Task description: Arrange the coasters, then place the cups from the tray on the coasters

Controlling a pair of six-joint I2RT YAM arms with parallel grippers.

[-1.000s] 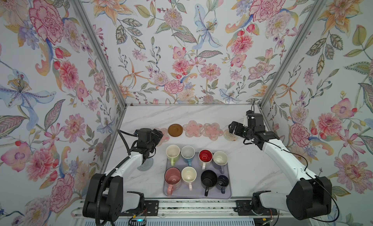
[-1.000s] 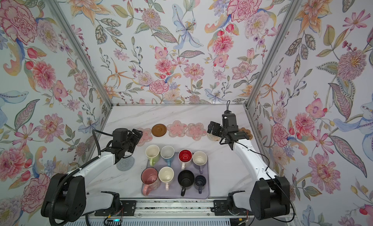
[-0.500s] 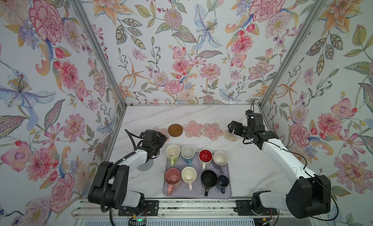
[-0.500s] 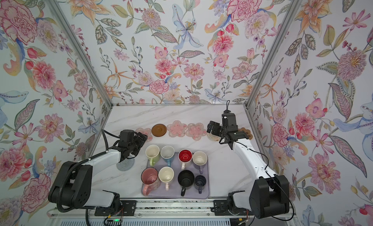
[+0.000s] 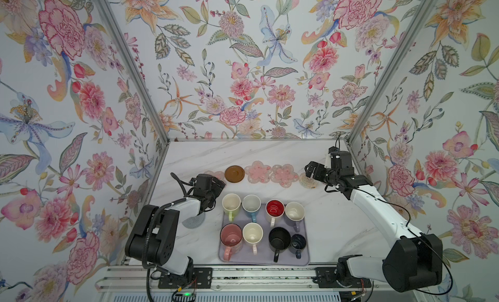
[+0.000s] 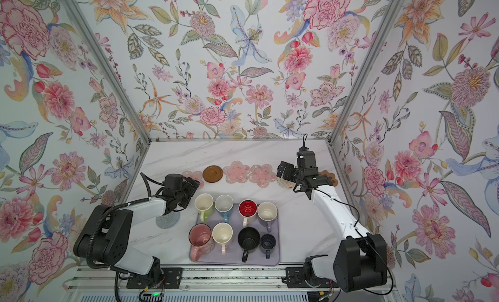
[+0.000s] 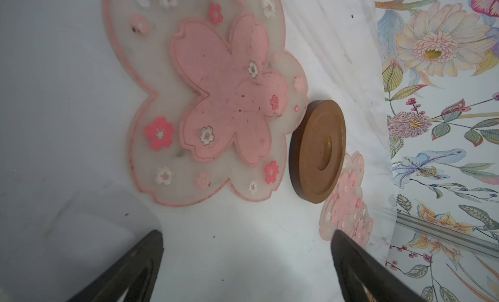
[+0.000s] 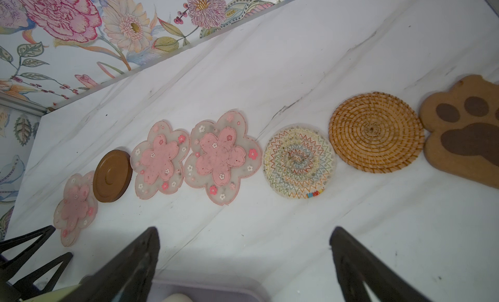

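Moved since a second ago: left arm, its shoulder block swung in toward the tray (image 5: 241, 260), with the left gripper (image 7: 248, 233) carried slightly toward the lime-green mug (image 5: 231, 204). Right arm: position unchanged.

Coasters, seven in a row along the far part of the marble table (image 5: 243, 152), left to right in both top views:
- first pink flower (image 5: 214, 175), partly hidden by the left gripper
- brown disc (image 5: 234, 174)
- second pink flower (image 5: 258, 171)
- third pink flower (image 5: 285, 175)
- multicoloured woven round (image 8: 298, 161)
- straw woven round (image 8: 375, 132)
- brown paw shape (image 8: 464, 136)

Neighbours lie edge to edge or nearly so. The eighth, the grey round (image 5: 193, 221), lies apart from the row, just left of the tray and partly under the left forearm.

Cups, eight, all upright on the tray.
- Far row: lime-green mug, blue mug (image 5: 251, 204), white mug with red inside (image 5: 275, 208), lavender mug (image 5: 294, 213).
- Near row: tall pink mug (image 5: 231, 237), cream mug (image 5: 252, 234), black mug (image 5: 279, 240), small dark navy mug (image 5: 297, 242).

Left gripper: jaws spread wide, empty. In the left wrist view its fingers (image 7: 145, 260) hang over bare marble just short of the first pink flower, touching nothing.

Right gripper (image 8: 244, 230): jaws spread wide, empty. It hangs above the marble between the tray's far edge and the coaster row, nearest the multicoloured woven round, in contact with neither.

Surround: floral wallpaper panels (image 5: 243, 71) on three sides.
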